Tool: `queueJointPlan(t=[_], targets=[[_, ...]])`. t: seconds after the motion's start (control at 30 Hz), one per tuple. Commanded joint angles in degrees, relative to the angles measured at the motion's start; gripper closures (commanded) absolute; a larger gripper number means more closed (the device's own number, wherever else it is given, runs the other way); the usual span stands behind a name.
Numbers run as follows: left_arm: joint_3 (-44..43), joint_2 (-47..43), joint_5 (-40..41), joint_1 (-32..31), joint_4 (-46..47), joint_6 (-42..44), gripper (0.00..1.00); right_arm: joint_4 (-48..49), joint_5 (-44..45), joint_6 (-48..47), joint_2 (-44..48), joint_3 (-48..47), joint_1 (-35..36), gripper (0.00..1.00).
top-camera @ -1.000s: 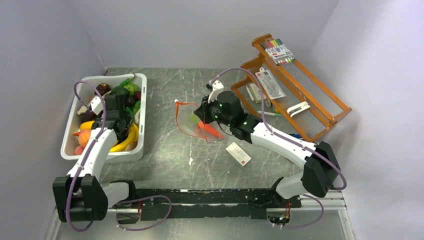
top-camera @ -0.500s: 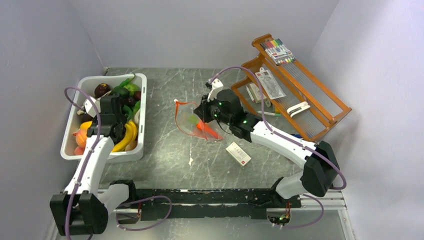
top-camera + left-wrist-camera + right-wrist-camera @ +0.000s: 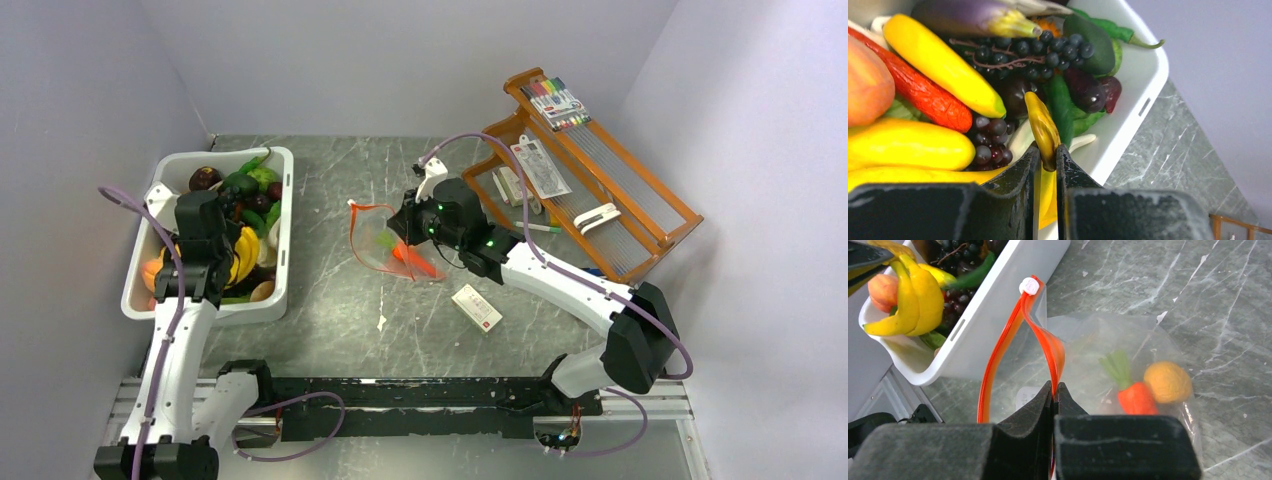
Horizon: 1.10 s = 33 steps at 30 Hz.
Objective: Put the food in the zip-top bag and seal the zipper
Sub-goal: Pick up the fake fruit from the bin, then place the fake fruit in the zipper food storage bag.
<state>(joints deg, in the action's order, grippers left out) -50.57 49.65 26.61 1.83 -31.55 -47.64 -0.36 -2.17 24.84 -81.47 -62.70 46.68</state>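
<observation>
The white tub (image 3: 285,230) at the left holds the food: grapes (image 3: 1013,50), red chilli (image 3: 923,95), peach (image 3: 865,82), eggplant (image 3: 968,15) and green peppers. My left gripper (image 3: 1048,152) is shut on the brown stem of a yellow banana bunch (image 3: 1040,125) and holds it above the tub (image 3: 245,255). My right gripper (image 3: 1054,387) is shut on the red-orange zipper (image 3: 998,350) of the clear zip-top bag (image 3: 1088,335) and holds its mouth open toward the tub. A carrot (image 3: 1135,392) and a round orange fruit (image 3: 1167,381) lie inside the bag.
A small white-and-red box (image 3: 477,307) lies on the table near the bag. A wooden rack (image 3: 640,235) at the back right holds a markers pack (image 3: 555,100) and other small items. The tub's wall (image 3: 993,305) stands close to the bag's mouth.
My left arm has drawn back toward the left wall and lifted the banana bunch out of the pile. The right gripper and the bag have not moved.
</observation>
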Motion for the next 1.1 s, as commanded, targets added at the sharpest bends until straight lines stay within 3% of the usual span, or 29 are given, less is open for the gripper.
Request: queueJointPlan(t=[0.0,0.6,0.9,1.07], targets=[[-4.2,-2.2,0.0,0.5,1.5,3.7,0.93,0.6,-0.2,1.3,0.5,-1.6,-0.1,1.00],[-9.3,-10.1,-7.3,0.5,1.9,7.3,0.93,1.0,-1.2,4.8,-0.1,-2.2,-0.2,1.00],[-11.6,-11.5,-23.1,0.5,2.5,5.1,0.93,3.3,-2.8,7.0,-1.4,-2.5,-0.2,1.00],[-9.4,-13.7,-34.2,0.5,7.9,3.1,0.93,6.4,-4.6,8.7,-1.4,-1.7,-0.1,1.00]])
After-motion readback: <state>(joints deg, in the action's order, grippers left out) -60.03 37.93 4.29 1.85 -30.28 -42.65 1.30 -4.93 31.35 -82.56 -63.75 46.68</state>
